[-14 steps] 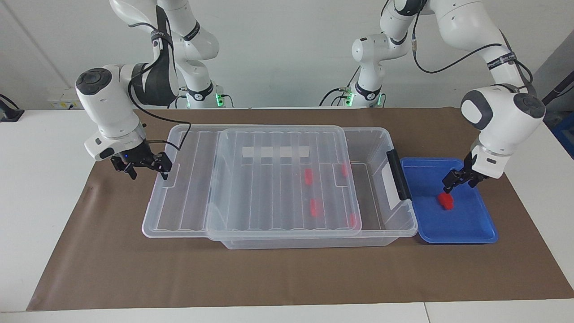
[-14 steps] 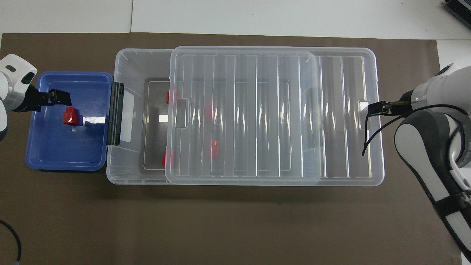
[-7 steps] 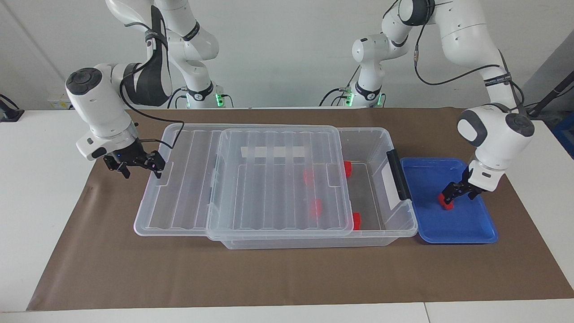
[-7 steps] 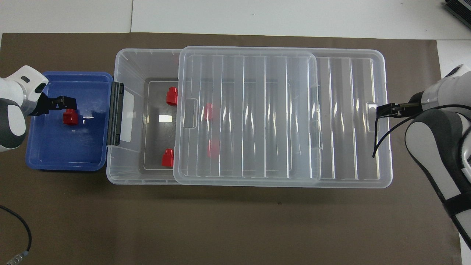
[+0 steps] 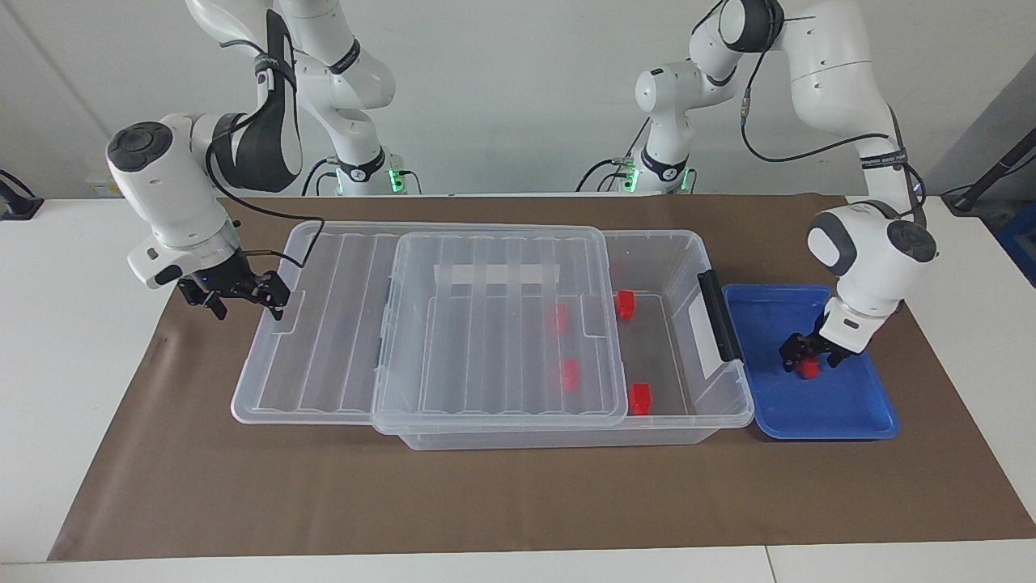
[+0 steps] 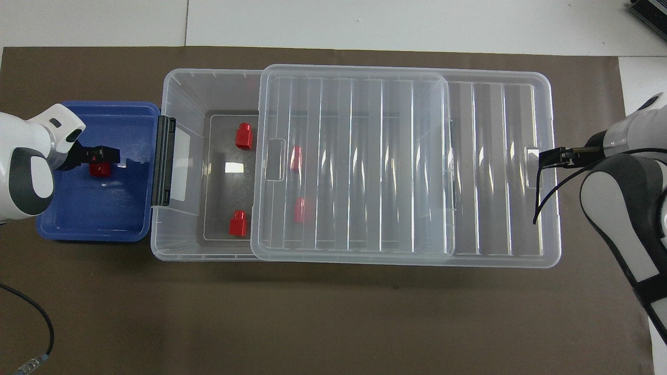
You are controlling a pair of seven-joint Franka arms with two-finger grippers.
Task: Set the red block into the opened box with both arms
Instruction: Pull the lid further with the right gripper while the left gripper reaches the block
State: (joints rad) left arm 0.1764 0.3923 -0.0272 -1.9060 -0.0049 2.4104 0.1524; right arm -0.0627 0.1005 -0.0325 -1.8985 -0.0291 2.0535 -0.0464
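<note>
**Left jaws straddle the last red block in the blue tray**

Now, look at the left gripper [image 5: 806, 357]: it is down inside the blue tray [image 5: 858, 421], and its jaws stand wide apart with the red block [image 5: 807, 369] directly beneath and between them, not yet pinched as far as you can judge. The block sits on the tray floor near the middle, well apart from the box [image 5: 712, 417], which lies toward the right arm's end from it. So the left arm is the one to take it.

The block is small, bright red and stubby, with a narrower stud on top; in the overhead view its top is half covered by the jaws, so you cannot read its long axis with any confidence.

Your right gripper [image 5: 243, 295] is at the lid [image 5: 494, 340] edge that overhangs the box, jaws wide, about the lid's rim. The lid is slid aside, leaving the end nearest the tray uncovered. Four more red blocks [image 5: 641, 398] lie inside.
</note>
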